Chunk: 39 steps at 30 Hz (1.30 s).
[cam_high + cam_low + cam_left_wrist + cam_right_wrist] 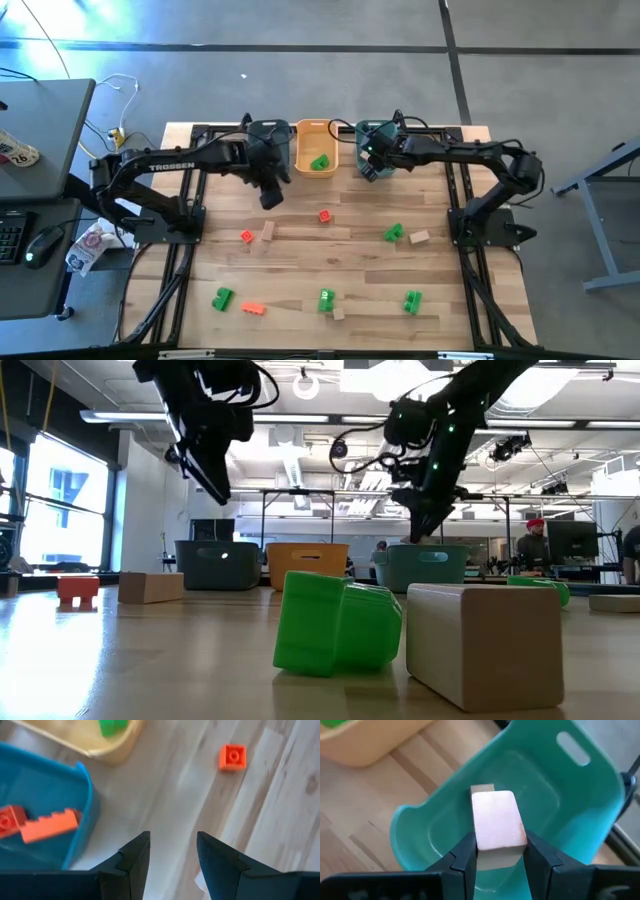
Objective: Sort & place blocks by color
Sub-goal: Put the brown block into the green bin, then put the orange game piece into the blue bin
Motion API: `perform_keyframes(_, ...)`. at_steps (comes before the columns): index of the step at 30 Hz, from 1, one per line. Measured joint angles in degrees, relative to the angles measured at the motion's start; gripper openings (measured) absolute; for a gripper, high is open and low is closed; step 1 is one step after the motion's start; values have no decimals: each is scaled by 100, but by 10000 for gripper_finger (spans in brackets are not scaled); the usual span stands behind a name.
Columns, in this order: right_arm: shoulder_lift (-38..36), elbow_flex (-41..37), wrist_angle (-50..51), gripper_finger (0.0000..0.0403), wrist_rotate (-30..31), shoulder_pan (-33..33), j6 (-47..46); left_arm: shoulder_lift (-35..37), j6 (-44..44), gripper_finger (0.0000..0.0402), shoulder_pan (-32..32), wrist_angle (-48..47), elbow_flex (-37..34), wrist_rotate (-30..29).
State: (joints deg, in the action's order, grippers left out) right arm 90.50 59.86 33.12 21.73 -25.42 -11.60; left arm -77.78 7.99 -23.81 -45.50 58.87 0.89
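The right gripper (500, 851) hangs over the teal bin (580, 805) at the table's (300, 270) far edge, jaws clamped on a tan wood block (497, 822). The left gripper (172, 857) hovers above bare wood beside the blue-grey bin (55, 805), jaws partly apart and holding nothing. Red-orange blocks (37, 825) lie in that bin, a green block (319, 161) in the orange-yellow bin (300, 150). Other blocks (327, 299) lie scattered across the table.
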Motion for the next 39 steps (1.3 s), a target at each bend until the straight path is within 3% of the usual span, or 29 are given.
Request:
perform_keyframes(14,339,0,48,101,-384,-304,-123,0,875,147,675,-423,0,0)
perform_keyframes(24,339,0,46,184,-417,-323,-101,0,1962,147,1202,-1034,0,24)
perform_keyframes(33,297,0,48,195,-393,-321,-96,0,2191,147,1610,-1265,-1,731)
perform_keyframes(39,131,88,44,196,-393,-307,-138,0,2203,147,2115,-1282,0,745)
